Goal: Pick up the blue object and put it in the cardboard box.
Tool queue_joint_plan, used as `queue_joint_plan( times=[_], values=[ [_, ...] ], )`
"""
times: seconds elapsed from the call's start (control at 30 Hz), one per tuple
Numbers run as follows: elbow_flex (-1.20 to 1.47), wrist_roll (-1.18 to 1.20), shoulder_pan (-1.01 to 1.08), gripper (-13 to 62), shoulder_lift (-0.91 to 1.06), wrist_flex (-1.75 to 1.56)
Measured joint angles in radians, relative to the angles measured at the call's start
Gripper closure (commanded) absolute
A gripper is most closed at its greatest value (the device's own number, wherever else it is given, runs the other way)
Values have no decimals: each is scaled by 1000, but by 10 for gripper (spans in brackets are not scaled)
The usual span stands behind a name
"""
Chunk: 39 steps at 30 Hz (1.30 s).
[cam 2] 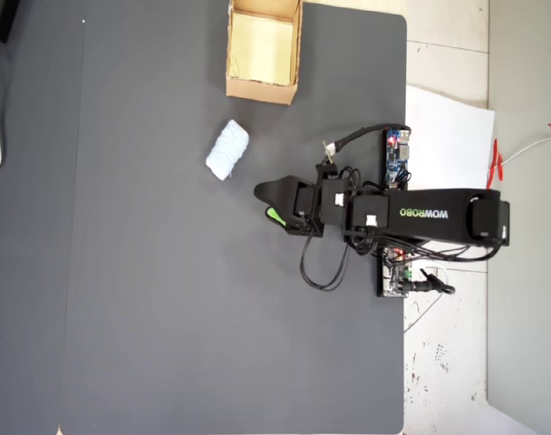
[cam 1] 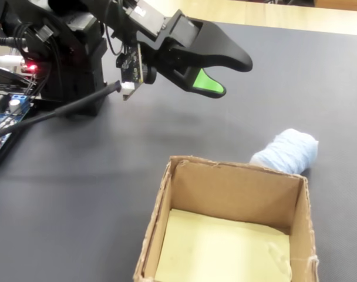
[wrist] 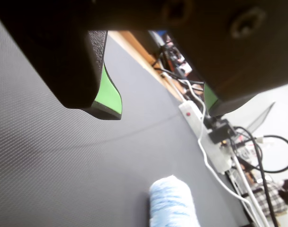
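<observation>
The blue object is a pale, wound oblong lump lying on the dark mat just behind the cardboard box's far right corner. In the overhead view the blue object lies below and left of the cardboard box, apart from it. The cardboard box is tan, lidless and yellowish inside, with nothing in it. My gripper hovers above the mat, open, with green pads and nothing between them. In the wrist view the gripper spreads wide, and the blue object sits low in the frame, well short of the jaws. From overhead the gripper is right of and below the lump.
A white power strip with tangled cables runs along the mat's edge. The arm's base and circuit boards stand at the mat's right edge beside a white paper sheet. The dark mat stretches wide to the left.
</observation>
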Motion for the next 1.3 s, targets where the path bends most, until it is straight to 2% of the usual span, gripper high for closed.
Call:
queue_joint_plan(
  times=[0.27, 0.53, 1.1, 1.3],
  values=[
    [-169, -2, 11, 164, -64, 115],
    [-443, -3, 193, 164, -423, 249],
    [-663, 21, 261, 166, -807, 275],
    [-723, 23, 265, 255, -877, 273]
  ],
)
